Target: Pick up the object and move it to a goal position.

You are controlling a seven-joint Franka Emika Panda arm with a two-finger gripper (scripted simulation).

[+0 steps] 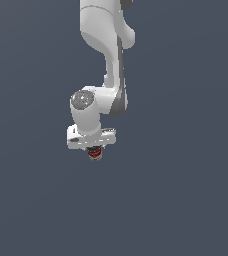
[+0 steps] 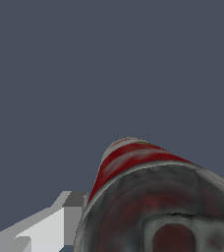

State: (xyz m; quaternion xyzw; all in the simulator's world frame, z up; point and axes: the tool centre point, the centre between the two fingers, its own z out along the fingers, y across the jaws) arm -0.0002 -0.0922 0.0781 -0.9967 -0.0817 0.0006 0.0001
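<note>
Gripping the can from above, our gripper is clenched on it, red band showing just below the white arm. One finger sits at the can's eight o'clock.

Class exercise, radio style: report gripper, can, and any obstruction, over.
Gripper over the can, one finger beside it; grip unconfirmed. Can fills the lower right of the wrist view. No obstruction visible.

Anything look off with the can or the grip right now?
Nothing stands out. The small red-banded can with a dark top sits upright beneath the white gripper, apparently between its fingers. No tilt or damage shows; actual contact is hidden.
</note>
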